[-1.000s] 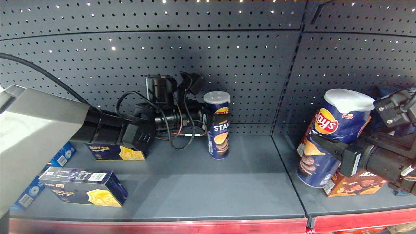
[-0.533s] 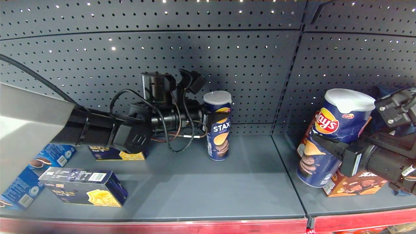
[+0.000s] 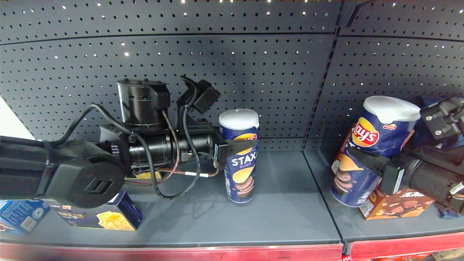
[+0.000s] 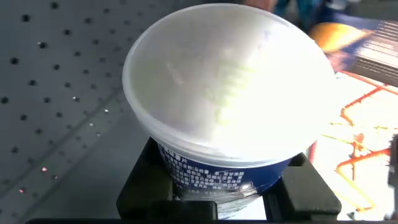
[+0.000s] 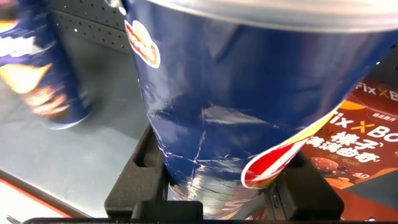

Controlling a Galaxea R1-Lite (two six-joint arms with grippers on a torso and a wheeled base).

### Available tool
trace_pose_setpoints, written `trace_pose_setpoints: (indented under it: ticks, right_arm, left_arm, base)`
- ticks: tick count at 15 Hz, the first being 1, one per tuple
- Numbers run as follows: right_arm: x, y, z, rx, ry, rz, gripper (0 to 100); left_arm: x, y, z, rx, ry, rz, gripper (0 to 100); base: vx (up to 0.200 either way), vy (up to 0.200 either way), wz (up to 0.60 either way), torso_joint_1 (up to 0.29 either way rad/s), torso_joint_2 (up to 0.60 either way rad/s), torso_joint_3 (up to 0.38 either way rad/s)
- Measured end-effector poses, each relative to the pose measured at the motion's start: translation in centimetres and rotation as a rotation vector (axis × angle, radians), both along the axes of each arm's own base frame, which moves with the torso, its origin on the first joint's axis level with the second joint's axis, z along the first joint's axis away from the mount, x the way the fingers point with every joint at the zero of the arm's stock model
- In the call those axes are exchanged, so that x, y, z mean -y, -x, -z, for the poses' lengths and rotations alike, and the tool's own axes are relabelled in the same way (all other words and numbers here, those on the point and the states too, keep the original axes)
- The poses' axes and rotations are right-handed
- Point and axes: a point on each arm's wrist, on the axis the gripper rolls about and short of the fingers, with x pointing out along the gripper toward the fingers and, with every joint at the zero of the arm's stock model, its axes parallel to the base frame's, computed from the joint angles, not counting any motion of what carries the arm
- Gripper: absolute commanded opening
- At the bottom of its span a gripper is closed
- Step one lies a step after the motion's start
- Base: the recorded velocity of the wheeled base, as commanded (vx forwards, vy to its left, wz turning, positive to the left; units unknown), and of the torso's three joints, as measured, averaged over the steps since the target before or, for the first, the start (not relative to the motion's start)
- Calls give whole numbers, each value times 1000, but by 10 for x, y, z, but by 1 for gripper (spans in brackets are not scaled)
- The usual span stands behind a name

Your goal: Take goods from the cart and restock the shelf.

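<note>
A slim blue chip can (image 3: 240, 159) with a white lid stands upright over the middle of the grey shelf (image 3: 282, 214). My left gripper (image 3: 237, 145) is shut on its upper part from the left. In the left wrist view the can's lid (image 4: 229, 106) sits above the black fingers (image 4: 146, 190). A second blue chip can (image 3: 373, 145) leans over the right shelf section, with my right gripper (image 3: 364, 161) shut on its middle. The right wrist view has this can (image 5: 249, 112) between the fingers (image 5: 140, 180), above a brown box (image 5: 373, 146).
A dark box with yellow print (image 3: 108, 217) and a blue cookie box (image 3: 20, 215) lie at the shelf's left front. A brown snack box (image 3: 397, 206) lies under the right can. A pegboard wall closes the back; a red strip (image 3: 181, 252) marks the front edge.
My left arm has pulled back toward the front of the shelf, bringing the slim can nearer and slightly left. The right can has stayed in place.
</note>
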Motion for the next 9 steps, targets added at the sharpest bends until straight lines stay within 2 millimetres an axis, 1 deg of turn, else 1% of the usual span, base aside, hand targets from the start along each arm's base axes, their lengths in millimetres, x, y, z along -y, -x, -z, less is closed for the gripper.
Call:
trace_pose_setpoints:
  ticks: [2,4,6,9]
  right_arm:
    - [0,0,0,2,-1,-1,0]
    - [0,0,-1,4,-1,-2,0]
    - [0,0,-1,5,-1,-2,0]
    - [0,1,-1,5,-1,-4,0]
  left_arm:
    - [-4,15,-3,2,1,13,0]
    - [-12,34,-2,-11,-7,24,0]
    - [-20,47,2,-24,-14,31,0]
    - [-24,55,0,21,19,55,0]
  base:
    - [0,0,0,0,0,0]
    - [0,0,0,0,0,0]
    - [0,0,0,0,0,0]
    - [0,0,0,0,0,0]
